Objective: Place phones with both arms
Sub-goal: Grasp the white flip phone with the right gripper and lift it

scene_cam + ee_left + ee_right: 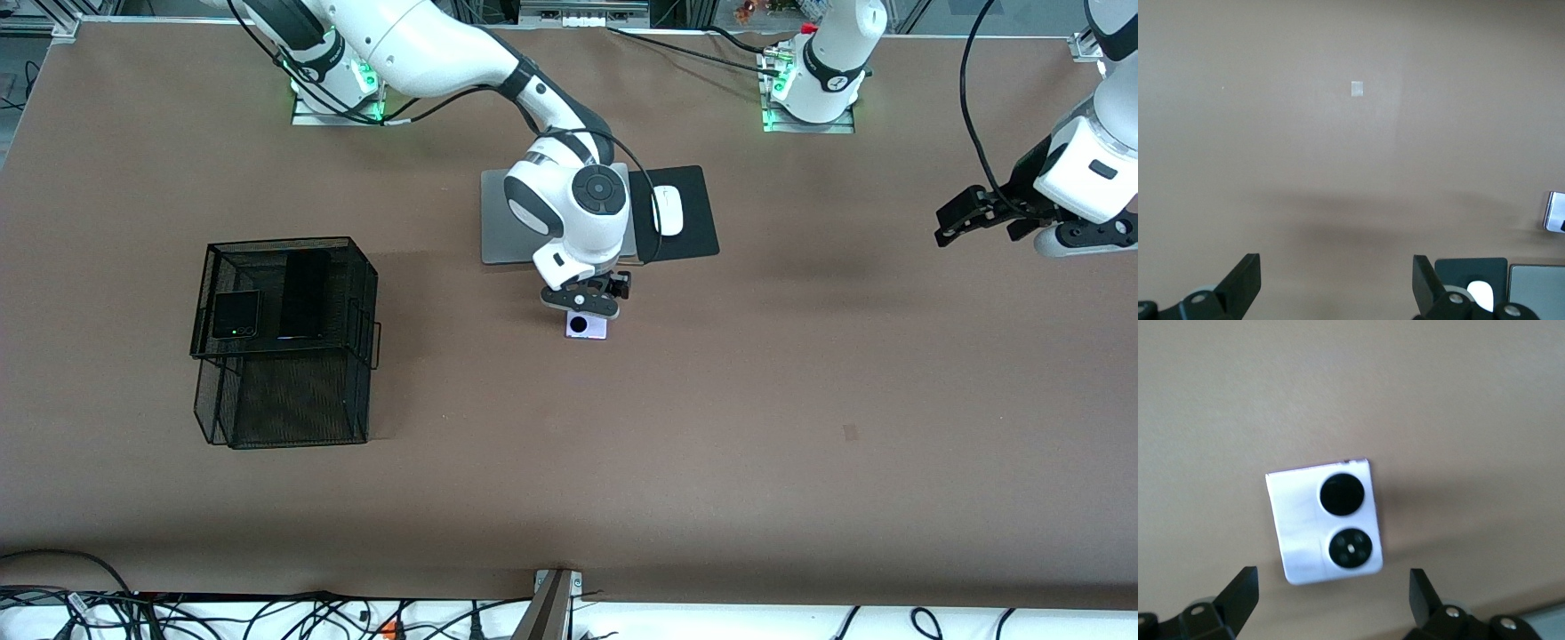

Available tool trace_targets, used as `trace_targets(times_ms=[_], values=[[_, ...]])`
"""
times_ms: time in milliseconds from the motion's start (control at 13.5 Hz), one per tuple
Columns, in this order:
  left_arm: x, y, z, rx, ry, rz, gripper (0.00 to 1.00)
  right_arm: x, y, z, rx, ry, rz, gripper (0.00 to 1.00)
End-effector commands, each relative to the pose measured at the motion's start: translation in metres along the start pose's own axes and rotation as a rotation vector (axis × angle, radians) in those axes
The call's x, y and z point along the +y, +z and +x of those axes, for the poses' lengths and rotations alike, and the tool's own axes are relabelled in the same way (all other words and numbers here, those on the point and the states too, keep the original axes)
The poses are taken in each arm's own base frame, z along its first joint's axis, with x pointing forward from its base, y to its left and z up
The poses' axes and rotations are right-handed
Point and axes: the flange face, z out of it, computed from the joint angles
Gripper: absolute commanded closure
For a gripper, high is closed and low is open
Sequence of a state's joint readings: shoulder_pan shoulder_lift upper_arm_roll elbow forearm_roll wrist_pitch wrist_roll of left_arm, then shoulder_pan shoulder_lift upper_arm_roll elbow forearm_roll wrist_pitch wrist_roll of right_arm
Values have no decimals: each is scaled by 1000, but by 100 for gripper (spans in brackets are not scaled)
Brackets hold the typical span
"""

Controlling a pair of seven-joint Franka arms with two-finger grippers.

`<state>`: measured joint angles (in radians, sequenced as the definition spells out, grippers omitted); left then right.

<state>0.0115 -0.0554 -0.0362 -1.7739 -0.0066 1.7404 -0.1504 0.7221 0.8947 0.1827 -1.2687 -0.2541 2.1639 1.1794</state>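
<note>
I had the right gripper hovering over the lilac-white flip phone on the table, fingers wide to straddle it. Two black phones sat on the mesh basket. The left gripper waited, also wide.

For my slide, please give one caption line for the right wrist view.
Open right gripper poised above the lilac-white flip phone lying on the brown table.

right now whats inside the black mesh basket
Two phones lie in the mesh basket: a square black flip phone and a long black slab phone. Nothing else shows through.
</note>
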Motion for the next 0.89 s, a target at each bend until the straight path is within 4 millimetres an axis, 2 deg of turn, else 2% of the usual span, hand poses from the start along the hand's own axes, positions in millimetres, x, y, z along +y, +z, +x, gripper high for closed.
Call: trace_targets(times_ms=[0, 221, 591, 812], values=[[1, -8, 9, 7, 18, -14, 0, -7, 13, 8, 45, -15, 47, 0], [4, -8, 9, 5, 23, -13, 0, -7, 29, 9, 59, -47, 60, 0], [6, -10, 9, 8, 24, -14, 0, -5, 35, 10, 92, -97, 37, 0], [6, -9, 9, 7, 23, -12, 0, -5, 48, 8, 98, -106, 47, 0]])
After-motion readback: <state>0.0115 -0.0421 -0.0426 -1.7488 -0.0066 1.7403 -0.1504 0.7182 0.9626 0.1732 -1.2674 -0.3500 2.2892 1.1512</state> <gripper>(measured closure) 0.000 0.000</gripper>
